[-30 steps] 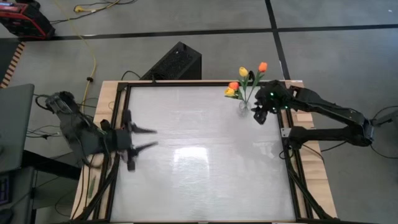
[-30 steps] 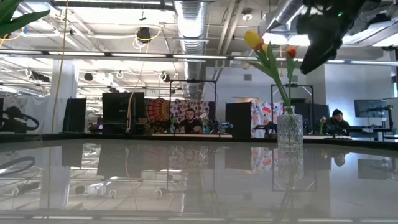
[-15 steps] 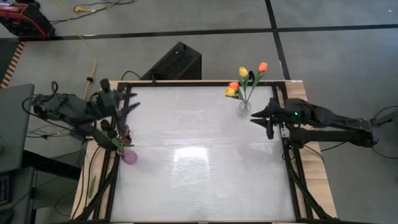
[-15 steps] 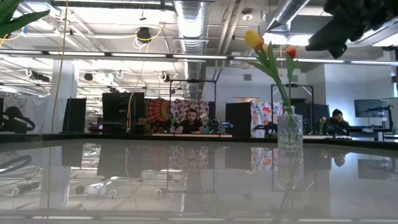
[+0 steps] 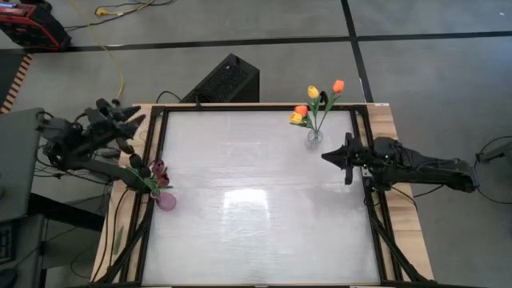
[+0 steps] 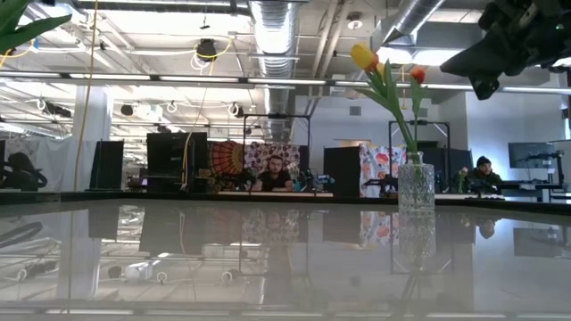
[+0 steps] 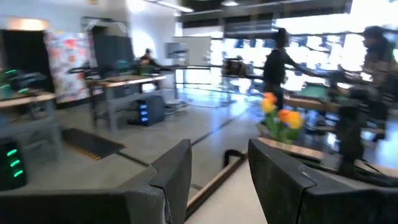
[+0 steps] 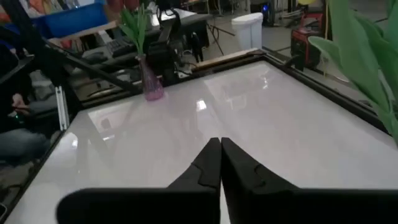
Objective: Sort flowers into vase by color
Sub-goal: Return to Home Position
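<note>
A clear glass vase point(image 5: 314, 137) stands at the table's far right and holds yellow and orange flowers point(image 5: 312, 104); the low view shows the vase point(image 6: 416, 184) and its flowers point(image 6: 385, 67) too. A pink vase point(image 5: 166, 200) at the left edge holds dark red flowers point(image 5: 158, 169). My right gripper point(image 5: 326, 156) is shut and empty, just near-side of the clear vase, pointing toward the table's left; its wrist view shows the fingers point(image 8: 219, 155) together. My left gripper point(image 5: 128, 120) hangs open and empty beyond the far left corner, its fingers point(image 7: 180, 171) apart.
A black frame point(image 5: 256, 106) runs around the glossy white table top. Green leaves point(image 8: 360, 56) of the clear vase's flowers hang close beside my right wrist camera. A black box point(image 5: 228, 78) stands on the floor beyond the far edge. People sit at desks in the room behind.
My left gripper has drawn back from over the table's left part toward the far left corner, uncovering the pink vase with its dark red flowers. My right gripper has left the clear vase's side, gone a little toward the near edge, and tipped from pointing down to level.
</note>
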Controlling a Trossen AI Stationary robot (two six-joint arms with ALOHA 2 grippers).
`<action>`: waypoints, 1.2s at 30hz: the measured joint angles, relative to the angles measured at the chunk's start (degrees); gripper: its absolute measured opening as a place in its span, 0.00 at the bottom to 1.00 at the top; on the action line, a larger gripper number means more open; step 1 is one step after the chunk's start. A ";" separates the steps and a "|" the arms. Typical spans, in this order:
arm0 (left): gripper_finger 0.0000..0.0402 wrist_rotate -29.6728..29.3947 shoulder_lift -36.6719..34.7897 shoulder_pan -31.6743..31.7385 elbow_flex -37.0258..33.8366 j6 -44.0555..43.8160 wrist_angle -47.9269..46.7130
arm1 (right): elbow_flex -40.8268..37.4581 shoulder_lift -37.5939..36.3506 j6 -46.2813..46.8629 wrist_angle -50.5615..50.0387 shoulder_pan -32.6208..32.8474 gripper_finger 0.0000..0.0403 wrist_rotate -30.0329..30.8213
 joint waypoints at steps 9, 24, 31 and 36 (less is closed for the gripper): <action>0.37 -11.95 -10.42 -0.02 -9.63 -2.53 -0.34 | 0.00 0.09 0.91 0.05 0.07 0.07 0.04; 0.37 -21.03 -10.43 -0.04 -19.49 -5.79 -0.84 | 0.00 0.09 2.65 0.00 0.30 0.07 0.18; 0.37 -16.61 -10.45 -0.06 -19.54 -10.74 -1.12 | 0.00 0.09 2.35 -0.02 3.06 0.05 1.81; 0.37 -16.66 -10.41 -0.04 -22.13 -9.25 3.90 | 0.00 0.09 1.09 0.02 3.58 0.06 3.06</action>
